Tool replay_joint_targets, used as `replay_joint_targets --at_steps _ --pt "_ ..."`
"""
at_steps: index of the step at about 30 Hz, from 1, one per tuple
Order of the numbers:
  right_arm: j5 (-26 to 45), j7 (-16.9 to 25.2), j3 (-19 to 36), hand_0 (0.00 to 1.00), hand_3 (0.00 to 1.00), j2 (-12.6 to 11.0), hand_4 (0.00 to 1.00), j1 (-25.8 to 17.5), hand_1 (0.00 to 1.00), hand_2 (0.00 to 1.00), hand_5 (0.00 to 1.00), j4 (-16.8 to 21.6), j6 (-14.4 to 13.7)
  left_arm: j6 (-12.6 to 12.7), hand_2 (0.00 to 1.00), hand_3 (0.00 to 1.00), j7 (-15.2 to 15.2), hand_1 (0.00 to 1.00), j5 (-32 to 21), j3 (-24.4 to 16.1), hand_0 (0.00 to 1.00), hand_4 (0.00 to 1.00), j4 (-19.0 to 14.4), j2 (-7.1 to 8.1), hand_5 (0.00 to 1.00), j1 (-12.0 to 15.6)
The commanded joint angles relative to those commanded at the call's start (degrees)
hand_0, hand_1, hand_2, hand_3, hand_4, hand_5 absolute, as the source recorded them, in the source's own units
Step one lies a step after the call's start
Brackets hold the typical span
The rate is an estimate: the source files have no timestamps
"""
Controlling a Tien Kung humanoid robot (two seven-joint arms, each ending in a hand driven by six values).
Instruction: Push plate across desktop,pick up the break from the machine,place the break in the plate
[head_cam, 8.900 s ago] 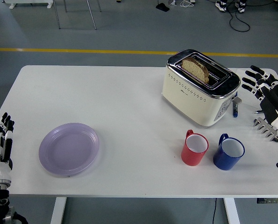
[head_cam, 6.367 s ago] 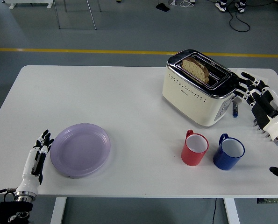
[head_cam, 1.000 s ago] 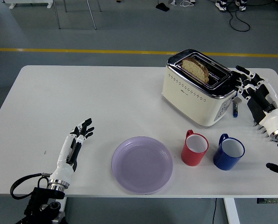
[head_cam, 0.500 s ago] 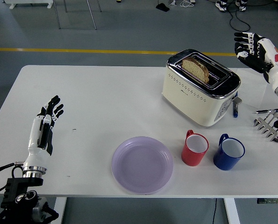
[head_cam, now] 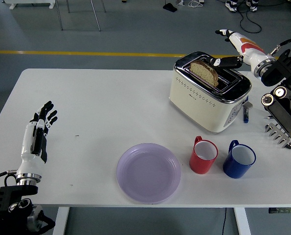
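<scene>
- The right hand (head_cam: pixel 228 53) reaches over the toaster (head_cam: pixel 209 91), fingers at the bread slice (head_cam: pixel 204 72) in its slot.
- The left hand (head_cam: pixel 37 132) hovers open at the surface's (head_cam: pixel 111 107) left.
- The purple plate (head_cam: pixel 148 172) sits beside the red mug (head_cam: pixel 203 155) and blue mug (head_cam: pixel 239 159).

The plate (head_cam: pixel 148 172) is pale lilac on a white table (head_cam: pixel 86 107). The toaster (head_cam: pixel 209 91) is cream, with a chrome top and rows of small dots (perforations, perhaps) along its side; the bread (head_cam: pixel 204 71) in it is brown-crusted. One mug (head_cam: pixel 203 155) is red, the other mug (head_cam: pixel 239 159) blue, both white inside. A yellow line (head_cam: pixel 86 53) crosses the grey floor (head_cam: pixel 135 27).
</scene>
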Motion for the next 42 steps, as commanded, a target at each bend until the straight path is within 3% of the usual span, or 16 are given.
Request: replay_joint_targets --at_steps 1,6,7,10,18,19,20,24,25,30,31,35,36,37,42 --pt "0.3 -0.4 -0.9 0.998 0.923 0.8 0.807 0.9 0.893 0.910 0.320 -1.1 0.4 0.2 0.912 0.868 0.0 0.861 -0.3 0.3 0.824 0.539 0.1 0.16 0.979 0.0" --pt "2.6 -1.4 -3.7 0.998 0.923 2.9 0.807 3.2 0.893 0.910 0.320 -5.0 1.6 0.9 0.912 0.868 -0.7 0.861 -1.6 2.3 0.824 0.539 0.3 0.78 0.979 -0.3" --pt "3.0 -1.6 -4.4 0.965 0.890 3.5 0.812 3.9 0.845 0.828 0.313 -6.0 1.6 1.0 0.910 0.867 -0.7 0.857 -1.8 2.8 0.820 0.542 0.4 0.76 0.981 -0.5" --pt "3.8 -2.2 -6.0 0.965 0.890 5.1 0.812 5.4 0.845 0.828 0.313 -9.8 1.9 1.0 0.910 0.867 -0.8 0.857 -2.2 3.9 0.820 0.542 0.6 0.60 0.981 -0.9" --pt "6.4 -4.3 -8.5 0.931 0.877 6.8 0.816 8.8 0.810 0.793 0.314 -16.0 4.6 1.7 0.908 0.865 -1.3 0.850 -3.5 5.8 0.814 0.539 0.8 0.74 0.964 -1.4" --pt "6.7 -4.4 -8.9 0.867 0.846 7.0 0.813 9.3 0.768 0.723 0.324 -16.7 4.6 1.8 0.903 0.861 -1.4 0.844 -3.6 5.8 0.808 0.536 0.8 0.78 0.949 -1.5" --pt "6.8 -4.5 -9.1 0.867 0.846 7.1 0.813 9.4 0.768 0.723 0.324 -16.9 4.6 1.8 0.903 0.861 -1.4 0.844 -3.6 5.8 0.808 0.536 0.8 0.79 0.949 -1.5" --pt "6.0 -6.2 -11.3 0.867 0.846 8.4 0.813 10.4 0.768 0.723 0.324 -19.6 2.8 2.0 0.903 0.861 -1.7 0.844 -3.8 5.9 0.808 0.536 1.0 0.86 0.949 -1.4" --pt "5.8 -6.4 -11.9 0.755 0.803 8.7 0.806 10.6 0.696 0.637 0.329 -20.2 2.7 2.0 0.900 0.860 -1.7 0.840 -3.9 6.1 0.805 0.530 1.1 0.90 0.942 -1.3" --pt "6.4 -6.3 -14.2 0.755 0.803 9.5 0.806 10.8 0.696 0.637 0.329 -21.7 2.8 2.2 0.900 0.860 -2.0 0.840 -4.0 6.3 0.805 0.530 1.4 0.85 0.942 -1.2" --pt "6.4 -6.2 -14.6 0.617 0.751 9.6 0.797 10.7 0.622 0.569 0.329 -21.8 2.8 2.2 0.899 0.858 -2.1 0.838 -4.1 6.3 0.801 0.523 1.5 0.85 0.929 -1.2" --pt "6.1 -6.1 -15.9 0.617 0.751 10.1 0.797 10.7 0.622 0.569 0.329 -22.1 2.2 2.1 0.899 0.858 -2.4 0.838 -4.3 6.6 0.801 0.523 1.9 0.88 0.929 -1.1" --pt "6.1 -6.3 -16.6 0.617 0.751 10.4 0.797 10.8 0.622 0.569 0.329 -22.3 1.2 2.1 0.899 0.858 -2.5 0.838 -4.3 6.8 0.801 0.523 2.0 0.93 0.929 -1.0" --pt "6.2 -6.7 -17.7 0.467 0.641 10.7 0.704 10.9 0.522 0.495 0.279 -22.5 -0.5 2.0 0.897 0.856 -2.6 0.835 -4.4 6.9 0.797 0.518 2.0 0.99 0.922 -1.0" --pt "5.0 -7.7 -18.8 0.467 0.641 11.2 0.704 10.4 0.522 0.495 0.279 -22.1 -6.2 2.0 0.897 0.856 -2.8 0.835 -4.3 6.8 0.797 0.518 2.1 0.84 0.922 -1.1"
